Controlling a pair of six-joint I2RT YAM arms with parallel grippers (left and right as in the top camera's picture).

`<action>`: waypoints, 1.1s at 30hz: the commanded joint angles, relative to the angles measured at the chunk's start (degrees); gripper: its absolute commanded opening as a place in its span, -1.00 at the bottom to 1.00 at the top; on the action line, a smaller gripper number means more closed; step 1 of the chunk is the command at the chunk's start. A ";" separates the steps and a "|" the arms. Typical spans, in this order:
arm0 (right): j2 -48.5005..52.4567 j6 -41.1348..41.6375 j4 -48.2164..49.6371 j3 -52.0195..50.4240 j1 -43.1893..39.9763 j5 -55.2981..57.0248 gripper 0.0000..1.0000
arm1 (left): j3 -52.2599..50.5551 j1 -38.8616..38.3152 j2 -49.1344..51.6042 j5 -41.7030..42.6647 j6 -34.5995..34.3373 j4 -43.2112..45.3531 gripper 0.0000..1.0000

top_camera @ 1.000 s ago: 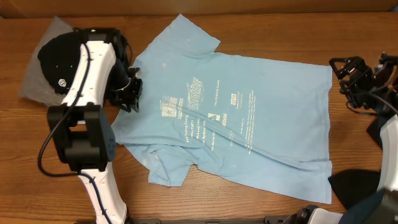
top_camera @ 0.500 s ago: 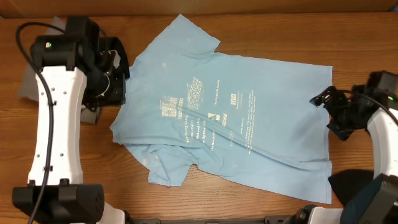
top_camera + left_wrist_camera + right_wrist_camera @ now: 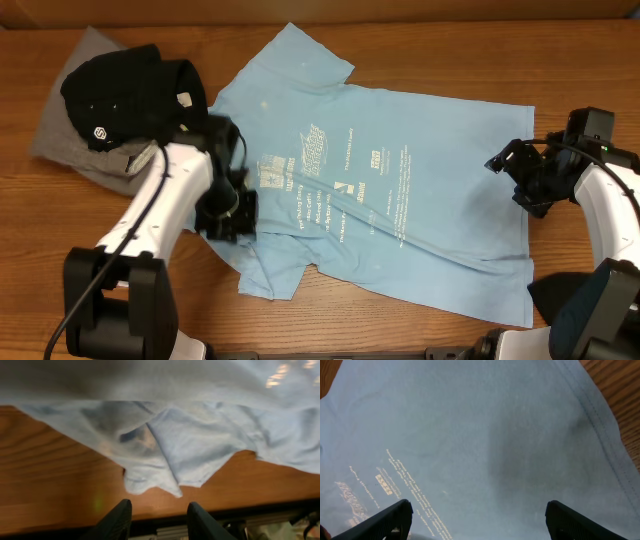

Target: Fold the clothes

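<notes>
Clothes on this surface [image 3: 430, 50] look barely started, as I judge it: nothing shows a finished fold. The left pincer [image 3: 157, 519] hangs low with its jaws parted and nothing between them. Just ahead of it lies the lower sleeve [image 3: 160, 467] of the light blue T-shirt [image 3: 400, 190], bunched and doubled over itself, with bare wood on both sides of the crumple. That sleeve probably needs pulling out flat before any fold can go in cleanly.

Beyond the left pincer, the body of the shirt lies spread out flat with the print [image 3: 330, 185] facing up. The upper sleeve [image 3: 295, 55] is laid out on the far side. A few long creases run across the cloth toward the hem [image 3: 527, 200].

At that hem, well apart from the left pincer, the right pincer [image 3: 507, 170] hovers with its jaws released wide. It grasps nothing; in its wrist view only smooth blue cloth lies beneath it, with the stitched edge and the wood off to one side.

Behind the left pincer, away from the blue shirt, a black T-shirt [image 3: 115, 90] sits in a loose heap on top of a grey T-shirt [image 3: 55, 135]. Neither looks folded, so I count both as left to do, along with the whole blue one.

Nothing rests on the blue shirt to block a fold. A dark shape [image 3: 560, 292] lies near the right arm's base, just off the shirt's corner; it may be more cloth, but I cannot tell.
</notes>
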 commanded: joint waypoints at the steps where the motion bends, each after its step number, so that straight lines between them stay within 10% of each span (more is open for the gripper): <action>1: 0.22 -0.13 0.17 -0.07 0.17 0.55 0.78 | -8.92 0.04 -1.92 4.37 -4.79 6.27 -0.21; 9: 0.22 -0.11 0.15 -0.07 0.17 0.52 0.78 | -22.99 0.07 -1.92 8.04 -10.05 23.50 -0.26; 12: 0.22 -0.11 0.11 -0.07 0.17 0.52 0.77 | -24.50 0.20 -1.92 7.72 -10.67 23.63 -0.91; 33: 0.20 -0.15 0.20 -0.07 0.17 1.40 0.78 | -20.28 22.69 -16.96 0.46 -8.68 2.97 -0.92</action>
